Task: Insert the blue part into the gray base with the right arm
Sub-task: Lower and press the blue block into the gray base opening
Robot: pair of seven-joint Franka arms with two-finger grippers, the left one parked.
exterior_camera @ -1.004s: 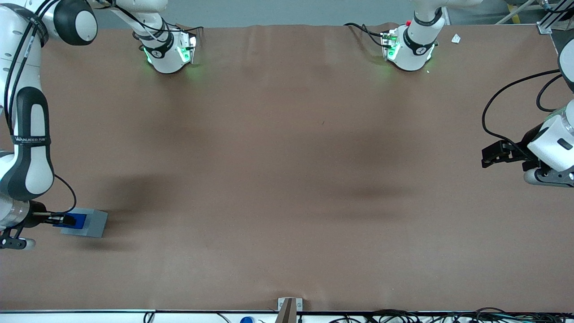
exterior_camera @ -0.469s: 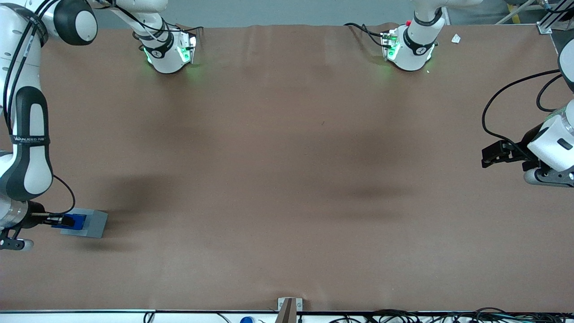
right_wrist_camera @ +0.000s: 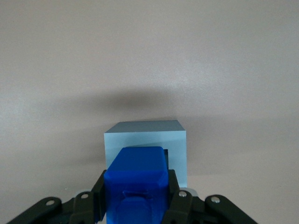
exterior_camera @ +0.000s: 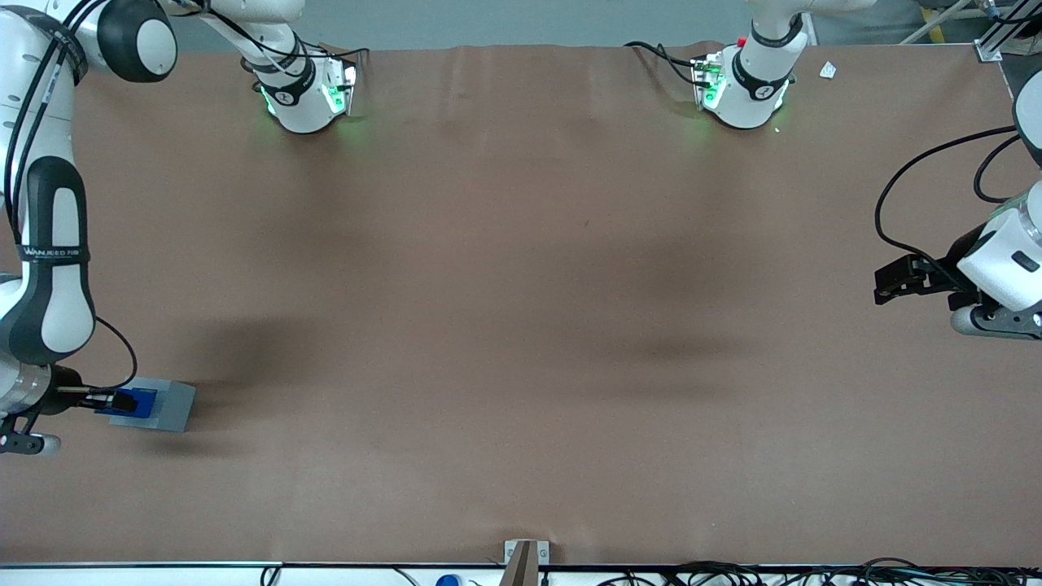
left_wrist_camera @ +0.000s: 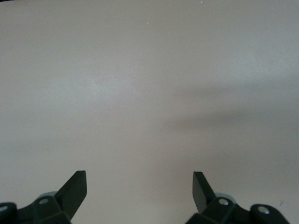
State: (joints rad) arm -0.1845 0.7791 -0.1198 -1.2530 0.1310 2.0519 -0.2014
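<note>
Blue part gripped in the closed jaws of the right arm's gripper, directly above the gray base and its recess. Risk: slight misalignment, stub catching the recess rim, jamming or pushing the base across the smooth brown table.

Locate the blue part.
The blue part is held in the gripper over the gray base, at the working arm's end of the table.
</note>
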